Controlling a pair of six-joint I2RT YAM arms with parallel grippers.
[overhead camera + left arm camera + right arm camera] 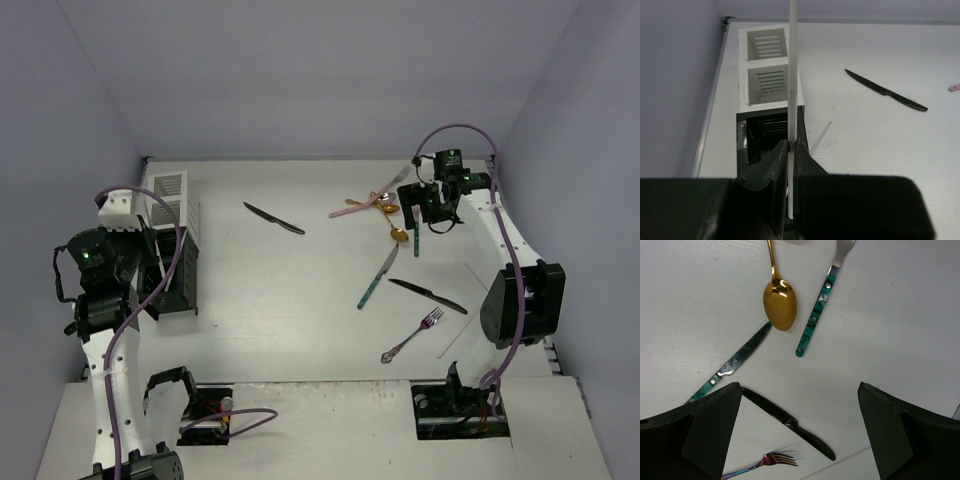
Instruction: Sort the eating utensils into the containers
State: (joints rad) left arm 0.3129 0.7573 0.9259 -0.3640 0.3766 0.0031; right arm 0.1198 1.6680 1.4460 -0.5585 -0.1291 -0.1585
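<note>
My left gripper [791,146] is shut on a thin white chopstick [792,75] and holds it upright over the black caddy [760,131]. The white caddy [767,70] stands just behind the black one. Another chopstick [820,137] leans out of the black caddy. My right gripper [799,387] is open and empty above a gold spoon [780,305], a teal-handled fork [815,320], a teal-handled knife [732,364], a black knife [795,426] and an iridescent fork [762,464]. In the top view the right gripper [430,208] hovers right of centre.
A second black knife [273,218] lies mid-table, also seen in the left wrist view [887,91]. A pink fork [352,209] and another gold spoon [386,208] lie near the right gripper. Grey walls close in the left, back and right sides.
</note>
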